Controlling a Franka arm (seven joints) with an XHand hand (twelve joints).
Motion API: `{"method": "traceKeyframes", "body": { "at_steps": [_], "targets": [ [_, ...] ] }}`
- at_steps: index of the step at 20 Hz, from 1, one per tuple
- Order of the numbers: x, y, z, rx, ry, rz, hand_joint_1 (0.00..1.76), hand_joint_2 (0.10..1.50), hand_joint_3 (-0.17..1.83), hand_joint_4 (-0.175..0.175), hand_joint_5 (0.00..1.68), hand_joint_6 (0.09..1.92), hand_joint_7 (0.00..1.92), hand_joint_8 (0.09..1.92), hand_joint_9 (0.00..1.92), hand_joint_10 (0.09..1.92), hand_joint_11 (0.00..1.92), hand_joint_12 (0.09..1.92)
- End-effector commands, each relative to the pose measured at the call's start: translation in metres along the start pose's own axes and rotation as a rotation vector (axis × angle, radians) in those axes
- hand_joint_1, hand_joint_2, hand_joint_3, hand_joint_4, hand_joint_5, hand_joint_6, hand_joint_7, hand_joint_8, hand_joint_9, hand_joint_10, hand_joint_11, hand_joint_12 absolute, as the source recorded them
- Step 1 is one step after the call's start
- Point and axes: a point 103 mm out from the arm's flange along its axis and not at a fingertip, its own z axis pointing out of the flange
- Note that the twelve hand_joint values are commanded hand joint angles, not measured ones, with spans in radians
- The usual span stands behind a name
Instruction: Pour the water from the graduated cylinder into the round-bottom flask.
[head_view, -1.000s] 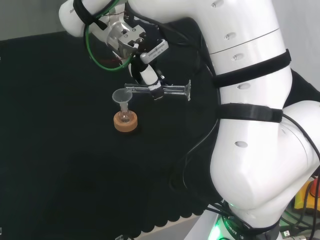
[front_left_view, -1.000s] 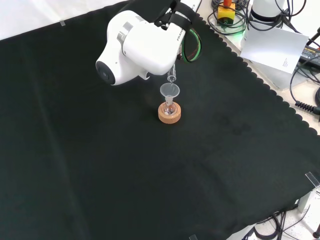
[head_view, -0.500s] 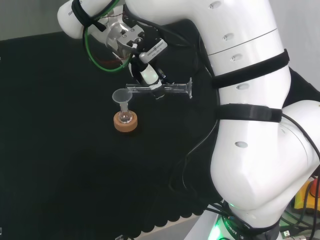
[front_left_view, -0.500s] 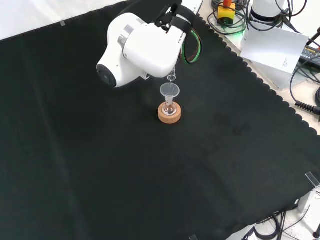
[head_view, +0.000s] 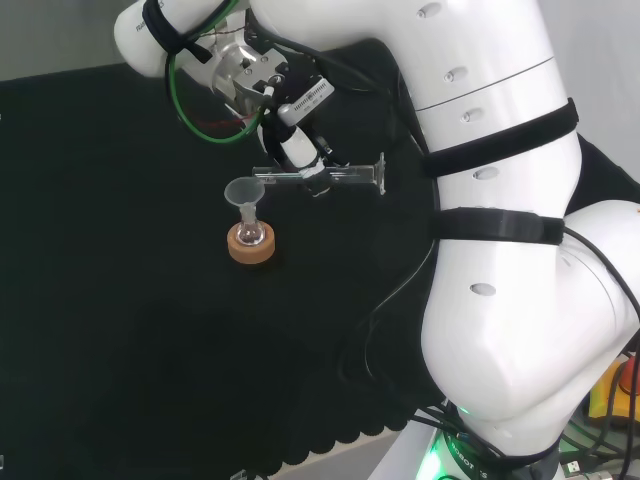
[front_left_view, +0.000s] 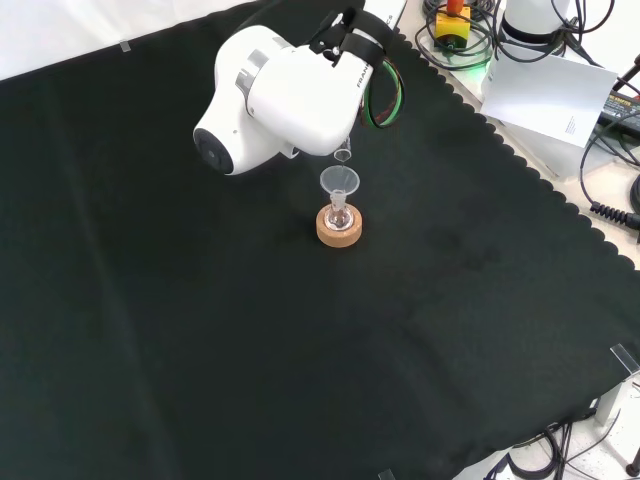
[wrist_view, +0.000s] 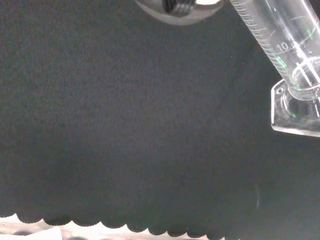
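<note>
Your hand (head_view: 296, 148) grips the graduated cylinder (head_view: 318, 178), fingers curled round it. It lies level, mouth above the funnel (head_view: 244, 192) in the flask (head_view: 250, 234).

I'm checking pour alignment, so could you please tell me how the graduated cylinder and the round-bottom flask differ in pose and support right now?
The graduated cylinder lies almost level in the air, while the round-bottom flask stands upright. The cylinder is held by the robot hand; the flask sits in a cork ring on the cloth. The flask carries a funnel in its neck; the cylinder's mouth hangs just beside and above that funnel. Both are clear.
</note>
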Motion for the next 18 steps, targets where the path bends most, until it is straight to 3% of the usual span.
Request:
{"method": "traceKeyframes", "body": {
  "at_steps": [1,14,18],
  "targets": [
    [-0.0009,0.0009,-0.002,0.008,-0.005,0.002,1.37,1.14,-0.01,-0.117,0.98,0.79,0.94,1.13,1.4,0.26,1.15,0.72],
    [-0.0015,0.0008,-0.0055,0.023,-0.011,0.011,1.37,1.14,-0.01,-0.117,0.98,0.79,0.94,1.12,1.4,0.26,1.15,0.71],
    [-0.0004,0.0026,-0.006,-0.002,-0.012,0.004,1.37,1.14,-0.01,-0.117,0.98,0.79,0.94,1.12,1.4,0.26,1.15,0.71]
  ]
}}
